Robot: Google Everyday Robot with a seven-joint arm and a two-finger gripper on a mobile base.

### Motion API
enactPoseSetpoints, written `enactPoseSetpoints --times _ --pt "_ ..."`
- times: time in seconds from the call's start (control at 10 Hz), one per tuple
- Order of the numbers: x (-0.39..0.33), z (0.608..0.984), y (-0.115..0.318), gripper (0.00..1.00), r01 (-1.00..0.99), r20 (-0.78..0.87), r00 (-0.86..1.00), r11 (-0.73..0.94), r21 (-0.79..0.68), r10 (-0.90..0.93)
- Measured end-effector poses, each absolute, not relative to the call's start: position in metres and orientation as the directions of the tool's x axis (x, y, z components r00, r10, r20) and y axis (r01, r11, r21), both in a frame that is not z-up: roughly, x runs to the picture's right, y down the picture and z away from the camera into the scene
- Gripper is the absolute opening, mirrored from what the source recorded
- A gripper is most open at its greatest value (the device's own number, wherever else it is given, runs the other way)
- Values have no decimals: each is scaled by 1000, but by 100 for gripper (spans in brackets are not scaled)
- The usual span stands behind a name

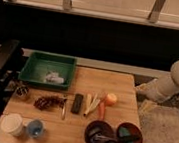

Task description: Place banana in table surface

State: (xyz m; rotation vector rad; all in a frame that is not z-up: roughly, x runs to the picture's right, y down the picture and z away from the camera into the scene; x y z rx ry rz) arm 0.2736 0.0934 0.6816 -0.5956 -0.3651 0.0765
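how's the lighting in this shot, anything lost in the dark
camera view: bright floor band up top, black strip behind the table surface; tabletop evenly warm-lit, banana pale and visible at centre; end effector lit, just off the table's right edge; far left falls into deep shadow.

High frontal view; claw point(145, 90) seemingly far right.

no legible text, labels, brands or numbers anywhere, jaws just past the table surface point(122, 88) right edge
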Motion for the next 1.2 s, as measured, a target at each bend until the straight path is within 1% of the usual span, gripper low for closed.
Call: enactPoseSetpoints --times 0.1,0.3,0.5,0.7,1.0,1.2 --pt "274 683 92 74 39 318 933 830 -556 169" --pt "258 698 82 74 120 372 923 841 -527 101" --pt "223 720 77 74 198 427 903 841 -503 42" --pt "183 739 82 74 267 487 873 835 -481 1" --pt "135 749 92 74 331 574 819 826 -456 -11" --pt "105 754 97 74 330 606 796 831 -449 12"
